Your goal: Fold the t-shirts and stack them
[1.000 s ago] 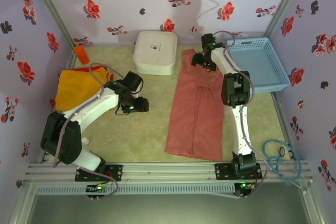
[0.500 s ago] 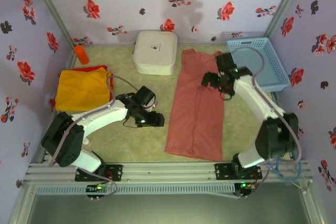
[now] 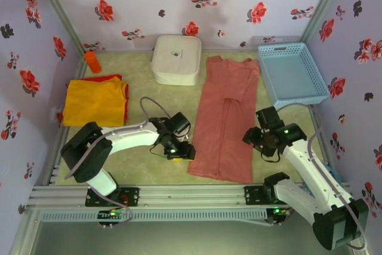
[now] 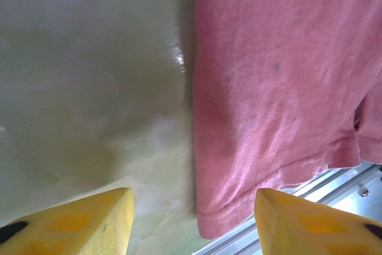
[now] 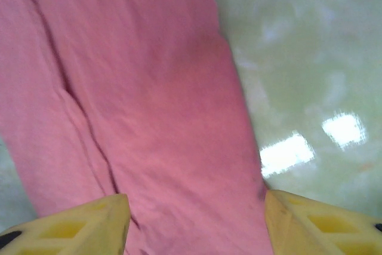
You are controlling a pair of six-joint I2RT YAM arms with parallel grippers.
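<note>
I'm hovering my L gripper (image 3: 182,152), fingers spread w/ nothing btwn, just beside the salmon-pink t-shirt (image 3: 227,117) at its near-left hem. My R gripper (image 3: 255,138) is hanging wide-jawed over its right edge. The yellow-orange t-shirt (image 3: 95,101) is lying far left, red one (image 3: 105,77) peeking at its edge.

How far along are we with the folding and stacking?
Done: the yellow-orange cloth t-shirt lies folded at the left, and the dusty salmon-pink cloth t-shirt is narrowed into a long strip. In hand: the open left end effector and right end effector flank its near end. Left: fold it crosswise, then stack it.
</note>
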